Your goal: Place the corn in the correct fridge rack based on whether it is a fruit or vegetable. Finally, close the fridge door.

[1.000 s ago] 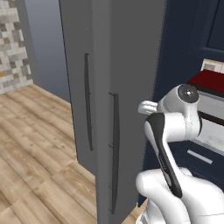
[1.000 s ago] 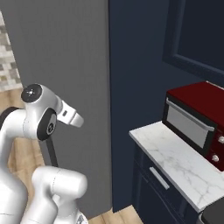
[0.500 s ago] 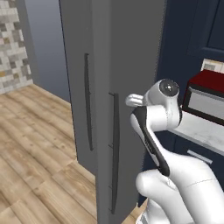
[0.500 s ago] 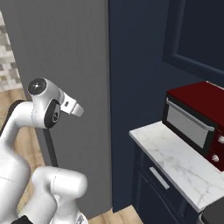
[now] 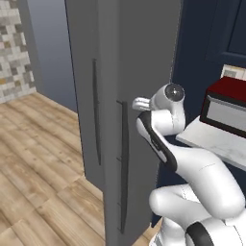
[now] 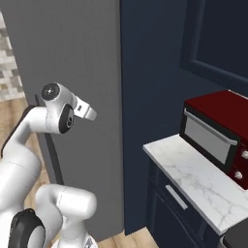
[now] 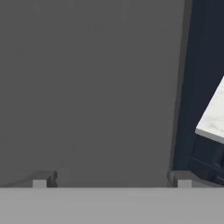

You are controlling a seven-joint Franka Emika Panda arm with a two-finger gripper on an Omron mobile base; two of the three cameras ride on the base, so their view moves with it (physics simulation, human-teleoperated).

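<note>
The arm [image 5: 158, 144] is up at the fridge, elbow bent, its wrist end reaching toward the grey door [image 5: 139, 86]. In the left base view the door panel nearest the robot carries a slim dark bar handle [image 5: 124, 163] running down its front, and a second panel with a like handle [image 5: 95, 115] stands just beyond it. The nearer panel stands swung open, with no gap showing an interior from here.

In the hand view the gripper [image 7: 111, 181] faces the plain grey face of the door, which takes up most of what it sees. The two fingertips [image 7: 41, 180] sit far apart at the bottom, one near the left, one toward the right: the claw is released, spread wide, with nothing between its tips.

To the right of the door there is a dark navy cabinet wall [image 6: 150, 97]. Below it a white marble counter [image 6: 193, 177] juts out, and on it, toward its far right end, sits a red toaster oven [image 6: 218, 131] with a silver front. The corner of that counter also peeks in at the right edge of the hand view.

Wooden floor [image 5: 33, 158] spreads left of the fridge, with a tiled wall [image 5: 14, 48] beyond.

The corn: I cannot tell where it is.
</note>
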